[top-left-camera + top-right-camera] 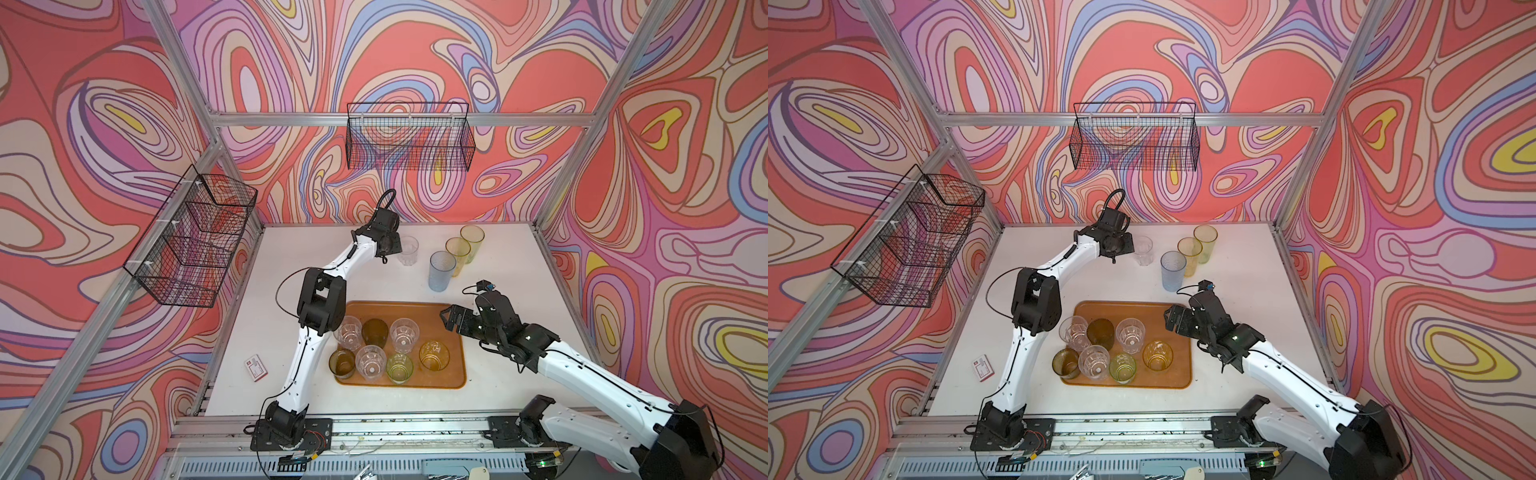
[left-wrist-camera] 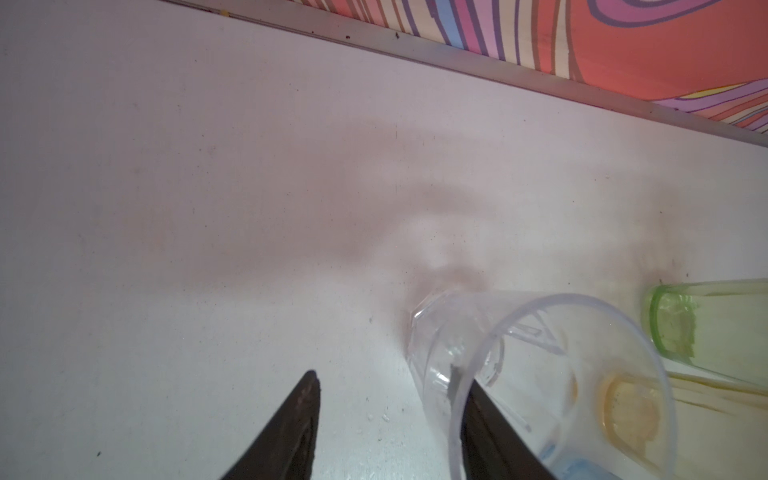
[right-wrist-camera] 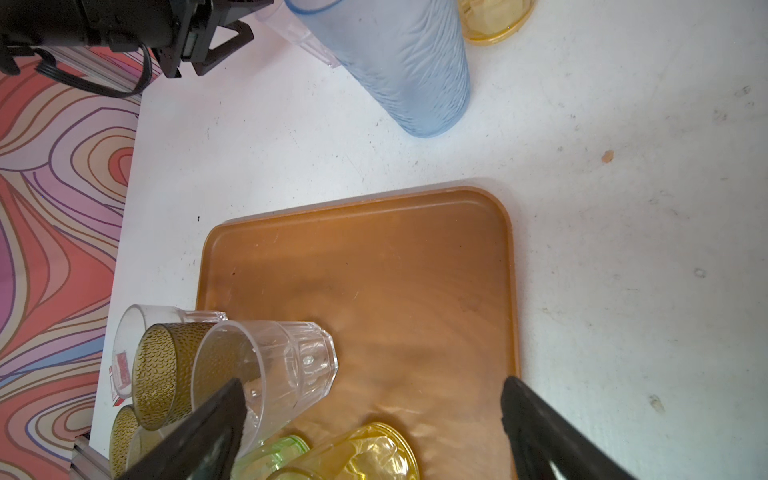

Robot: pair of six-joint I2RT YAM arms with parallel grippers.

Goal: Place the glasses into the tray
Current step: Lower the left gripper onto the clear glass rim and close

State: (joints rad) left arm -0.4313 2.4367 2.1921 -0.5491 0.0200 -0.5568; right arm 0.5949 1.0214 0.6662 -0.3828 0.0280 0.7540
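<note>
Left wrist view: left claw (image 2: 384,374) stands apart, one tip at the rim of the clear glass (image 2: 540,332). Right claw (image 3: 374,382) gapes wide above the tray (image 3: 415,257).

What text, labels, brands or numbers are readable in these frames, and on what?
No text can be read in any view.
Small red-and-white box on the white table, left of the flat orange-brown tray: it carries print, but too small and blurred to read in both top views.
Tray: no lettering visible.
</note>
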